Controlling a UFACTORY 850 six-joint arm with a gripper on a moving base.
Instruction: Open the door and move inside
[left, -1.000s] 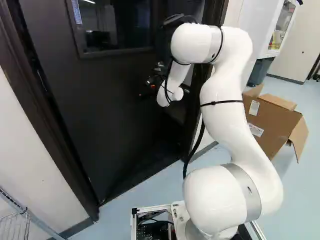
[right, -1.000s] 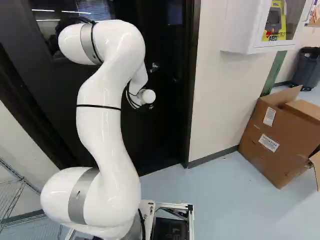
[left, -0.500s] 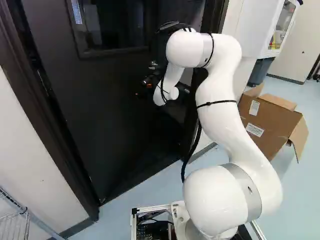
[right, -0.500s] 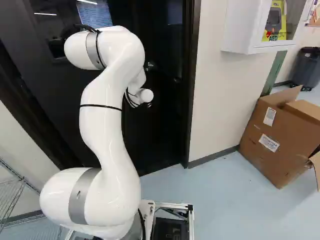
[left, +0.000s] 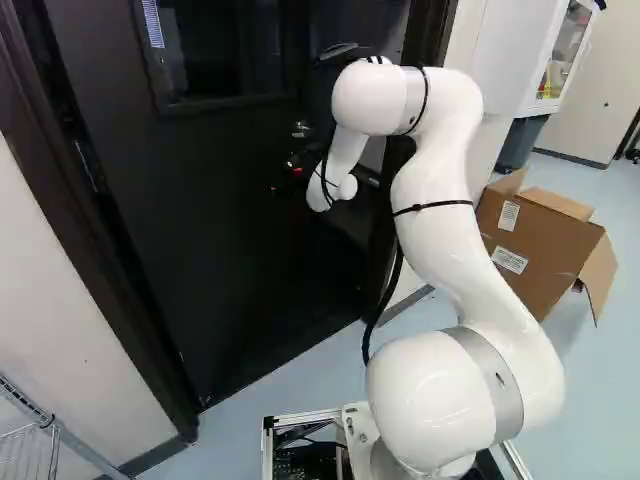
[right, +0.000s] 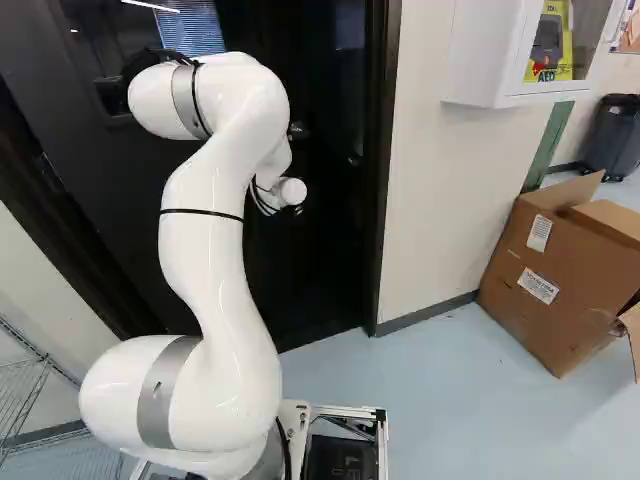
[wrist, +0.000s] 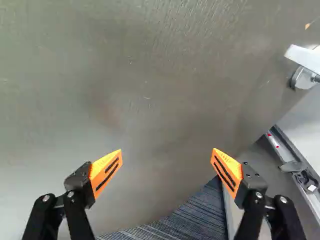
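The dark door (left: 200, 230) with a window stands ajar. At its handle side in the left base view is my gripper (left: 284, 176), small and dark before the panel, just below the metal handle (left: 303, 130). In the wrist view the gripper (wrist: 166, 167) is open, its orange pads wide apart and nothing between them. The door's face (wrist: 150, 100) spreads ahead of the fingers; contact cannot be told. Off to one side are the handle (wrist: 304, 60) and, past the door's edge, the frame's latch plate (wrist: 294, 167).
Dark frame posts flank the doorway, the handle-side one (right: 378, 200) beside a pale wall. A ribbed mat (wrist: 185, 220) lies beyond the door's edge. An open cardboard box (right: 545, 270) and a wall cabinet (right: 480, 60) are to the right; a wire rack (left: 30, 445) is at the left.
The arm has reached forward, its upper bend dropping in both base views. The door has swung slightly farther away, its handle and window shifting against the frame. The base has stayed put.
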